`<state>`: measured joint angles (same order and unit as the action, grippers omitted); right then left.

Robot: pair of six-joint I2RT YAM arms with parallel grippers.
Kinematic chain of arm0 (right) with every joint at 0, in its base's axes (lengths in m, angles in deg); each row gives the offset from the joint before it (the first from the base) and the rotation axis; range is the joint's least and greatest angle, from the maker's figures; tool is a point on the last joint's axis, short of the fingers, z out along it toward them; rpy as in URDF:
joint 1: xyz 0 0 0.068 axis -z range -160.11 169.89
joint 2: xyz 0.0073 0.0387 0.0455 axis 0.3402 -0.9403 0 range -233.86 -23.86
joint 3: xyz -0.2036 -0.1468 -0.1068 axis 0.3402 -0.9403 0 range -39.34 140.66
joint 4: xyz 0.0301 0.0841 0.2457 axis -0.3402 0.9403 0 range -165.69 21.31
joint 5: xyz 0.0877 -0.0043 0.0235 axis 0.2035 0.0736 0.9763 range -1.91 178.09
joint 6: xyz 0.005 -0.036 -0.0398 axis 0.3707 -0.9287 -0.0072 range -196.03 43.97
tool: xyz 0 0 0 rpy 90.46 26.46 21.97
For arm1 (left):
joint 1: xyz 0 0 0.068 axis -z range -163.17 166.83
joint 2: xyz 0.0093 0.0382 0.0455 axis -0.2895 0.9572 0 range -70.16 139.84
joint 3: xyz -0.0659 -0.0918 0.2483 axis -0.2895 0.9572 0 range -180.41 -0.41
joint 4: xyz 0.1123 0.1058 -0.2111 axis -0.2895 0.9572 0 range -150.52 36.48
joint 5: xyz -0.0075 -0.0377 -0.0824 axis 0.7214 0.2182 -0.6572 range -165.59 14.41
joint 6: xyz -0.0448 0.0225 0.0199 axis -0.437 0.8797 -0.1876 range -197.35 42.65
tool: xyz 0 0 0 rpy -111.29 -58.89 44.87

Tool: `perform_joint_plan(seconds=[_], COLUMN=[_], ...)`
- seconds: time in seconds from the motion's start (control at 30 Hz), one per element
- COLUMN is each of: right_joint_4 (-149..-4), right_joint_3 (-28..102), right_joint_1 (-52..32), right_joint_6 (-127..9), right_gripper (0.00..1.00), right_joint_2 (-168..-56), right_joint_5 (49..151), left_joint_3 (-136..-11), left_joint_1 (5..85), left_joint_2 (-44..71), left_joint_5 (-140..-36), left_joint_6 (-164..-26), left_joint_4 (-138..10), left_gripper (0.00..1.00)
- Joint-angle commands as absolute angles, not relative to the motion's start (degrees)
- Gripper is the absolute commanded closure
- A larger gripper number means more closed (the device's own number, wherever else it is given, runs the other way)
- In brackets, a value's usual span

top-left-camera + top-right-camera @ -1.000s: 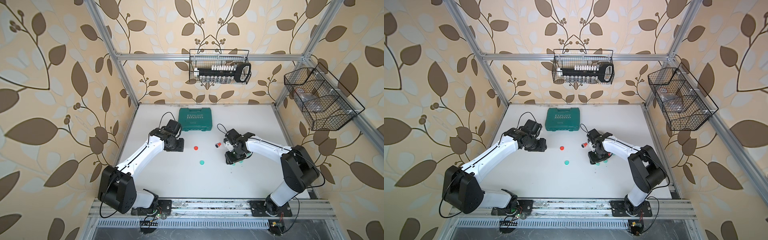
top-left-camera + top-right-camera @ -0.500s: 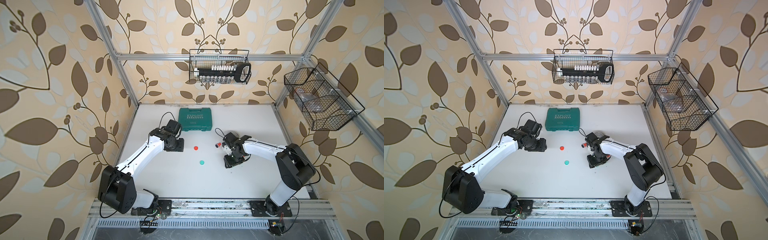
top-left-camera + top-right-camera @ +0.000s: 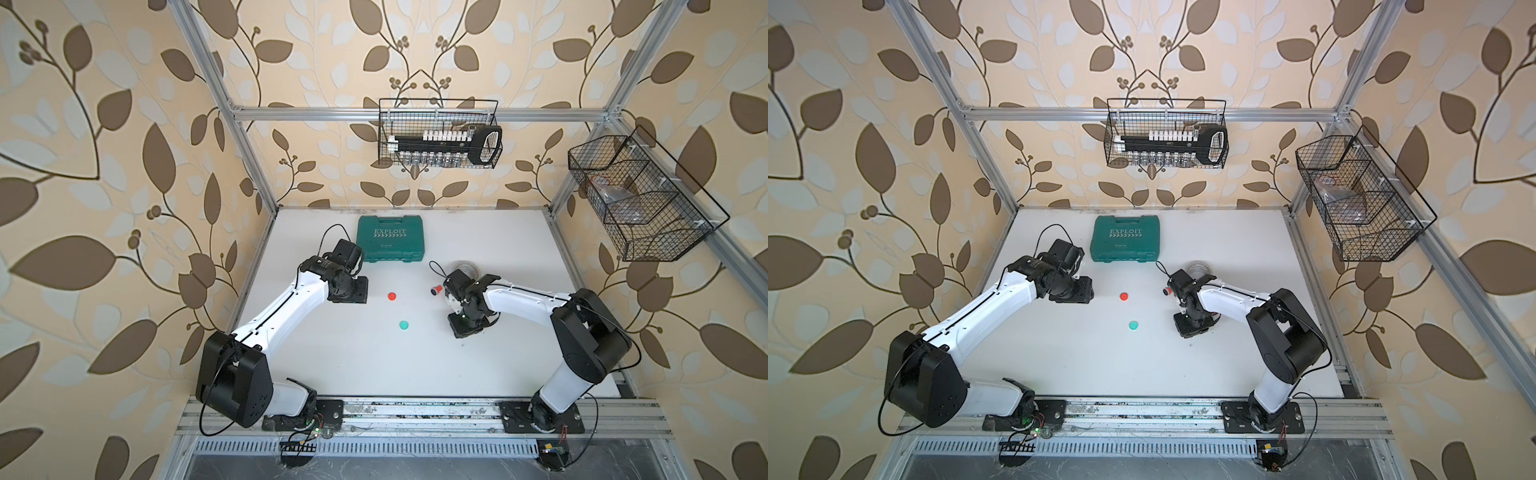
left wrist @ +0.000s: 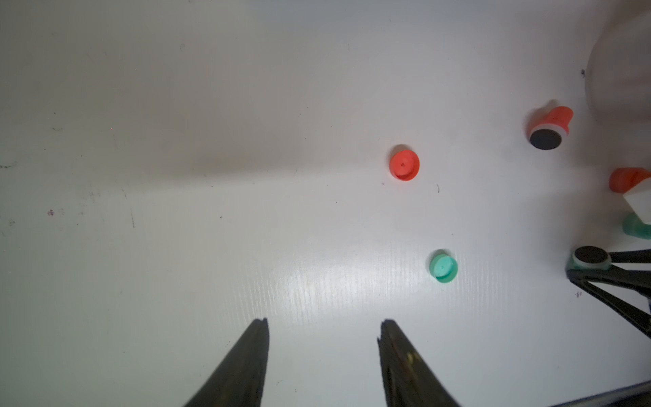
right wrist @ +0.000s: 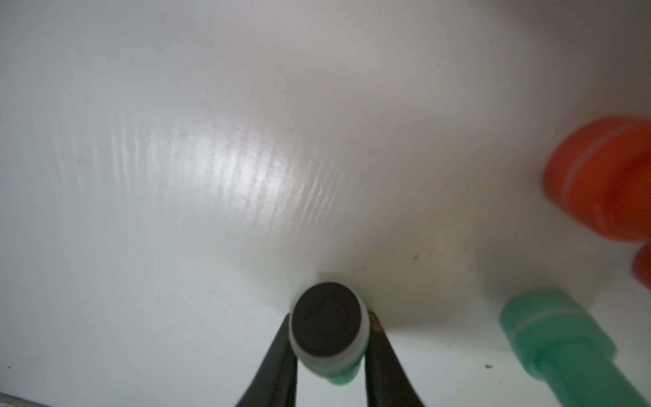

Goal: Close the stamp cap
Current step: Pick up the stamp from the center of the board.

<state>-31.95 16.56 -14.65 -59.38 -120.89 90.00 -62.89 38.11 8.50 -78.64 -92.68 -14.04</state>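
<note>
Black-fingered right tool [image 5: 330, 319] is clamped on both sides of a small green plastic stamp [image 5: 326, 329], whose black pad face, ringed in white, is uncapped. Whether the stamp touches the white table [image 3: 374, 365] cannot be told. Just beside it lie a capped green stamp [image 5: 560, 338] and a capped red stamp [image 5: 606, 179]. Toward the table's middle, well apart from the held stamp, a round green cap [image 3: 404, 324] lies alone, with a round red cap [image 3: 391, 296] beyond it. An uncapped red stamp [image 3: 435, 289] lies on its side near the right arm's wrist. Left tool [image 4: 324, 321] hangs over bare table, fingers apart, holding nothing. A green plastic tool case [image 3: 390, 244] lies at the rear.
</note>
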Motion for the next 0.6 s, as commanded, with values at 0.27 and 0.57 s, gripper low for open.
perform_joint_plan(seconds=[0.27, 0.57], right_joint_4=[-30.8, -30.9], right_joint_3=[14.5, 14.3], right_joint_1=[-16.2, -16.5], right_joint_6=[-57.5, -57.4], right_gripper=[0.73, 0.72], right_joint_2=[-118.9, -118.5], right_joint_5=[88.7, 88.3], left_joint_3=[-63.1, -63.1], left_joint_1=[37.6, 37.6], left_joint_2=[8.3, 8.7], left_joint_5=[-79.8, -79.9], left_joint_6=[-92.6, -92.6], left_joint_4=[-13.7, -13.7], left_gripper=[0.47, 0.46])
